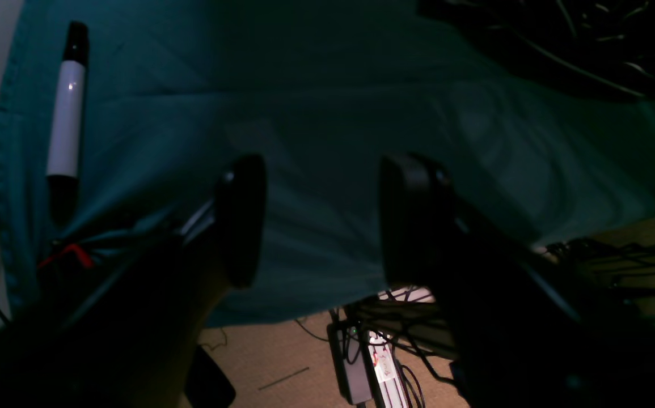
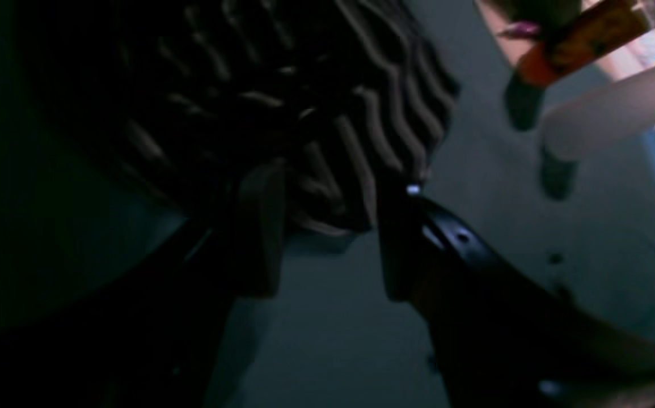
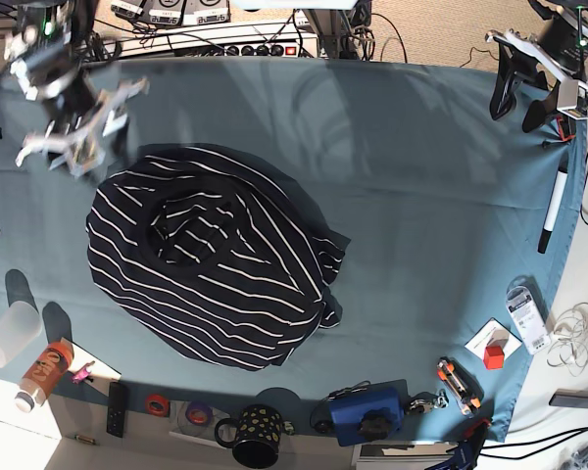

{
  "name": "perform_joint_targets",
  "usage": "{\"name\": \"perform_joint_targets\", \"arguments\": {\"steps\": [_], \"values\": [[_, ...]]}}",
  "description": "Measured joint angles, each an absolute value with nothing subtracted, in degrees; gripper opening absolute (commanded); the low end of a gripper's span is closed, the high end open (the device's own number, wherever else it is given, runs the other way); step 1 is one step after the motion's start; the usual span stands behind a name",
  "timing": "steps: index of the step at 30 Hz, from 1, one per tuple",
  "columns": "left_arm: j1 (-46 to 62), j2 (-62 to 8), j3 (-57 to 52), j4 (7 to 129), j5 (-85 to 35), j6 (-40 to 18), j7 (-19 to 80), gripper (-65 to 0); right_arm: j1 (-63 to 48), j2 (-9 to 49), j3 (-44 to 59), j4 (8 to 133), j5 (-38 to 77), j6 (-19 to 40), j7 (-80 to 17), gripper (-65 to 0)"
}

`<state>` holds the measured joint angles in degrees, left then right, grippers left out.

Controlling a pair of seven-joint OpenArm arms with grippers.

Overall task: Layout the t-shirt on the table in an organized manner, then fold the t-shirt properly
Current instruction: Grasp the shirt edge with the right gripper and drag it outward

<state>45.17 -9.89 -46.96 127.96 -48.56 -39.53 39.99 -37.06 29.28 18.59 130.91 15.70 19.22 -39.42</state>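
One teal-clothed tabletop (image 3: pixel 421 196), wide, over tan flooring strewn with cables; the t-shirt (image 3: pixel 211 255), dark with white stripes, lies bunched left of centre. Near-edge items: patterned mug (image 3: pixel 257 434), blue device (image 3: pixel 367 413), orange bottle (image 3: pixel 41 373), clear cup (image 3: pixel 10 333); marker (image 3: pixel 553 209) at right. Left gripper (image 1: pixel 321 221) and right gripper (image 2: pixel 327 232): fingers apart, empty, the right's high above the shirt's edge.

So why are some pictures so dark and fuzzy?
The right wrist view is dim and blurred, so the shirt's stripes smear; the left wrist view is dark but sharper, with a glint on the marker; the base view is bright and clear, except the right gripper looks motion-blurred.
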Motion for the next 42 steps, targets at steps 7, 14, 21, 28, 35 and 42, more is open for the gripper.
{"name": "perform_joint_targets", "arguments": {"steps": [7, 14, 21, 28, 35, 42], "values": [[45.17, -9.76, -46.96, 127.96, -48.69, -39.53, 39.99, -32.8, -26.61, 29.17, 13.8, 117.93, 15.35, 19.03, -43.48, -38.5], [45.17, -9.74, -46.96, 127.96, -48.69, -39.53, 39.99, -32.8, -17.89, 29.15, 1.91, 109.23, 11.97, 16.56, -43.35, -38.5], [45.19, -9.74, -46.96, 127.96, -48.69, -39.53, 39.99, -32.8, -11.22, 29.15, -7.18, 99.85, 5.61, 10.37, -45.36, -38.5], [45.06, -9.72, -46.96, 127.96, -48.69, -39.53, 39.7, -32.8, -10.33, 29.17, -7.94, 99.35, 3.66, 7.6, -46.5, -65.0], [45.06, -9.72, -46.96, 127.96, -48.69, -39.53, 36.99, -32.9, -8.67, 29.17, -7.92, 99.33, -3.25, 5.63, -46.06, -65.0], [45.06, -9.72, -46.96, 127.96, -48.69, -39.53, 36.99, -32.9, -2.17, 29.02, -4.69, 104.68, -2.72, 2.57, -44.36, -65.0]]}}
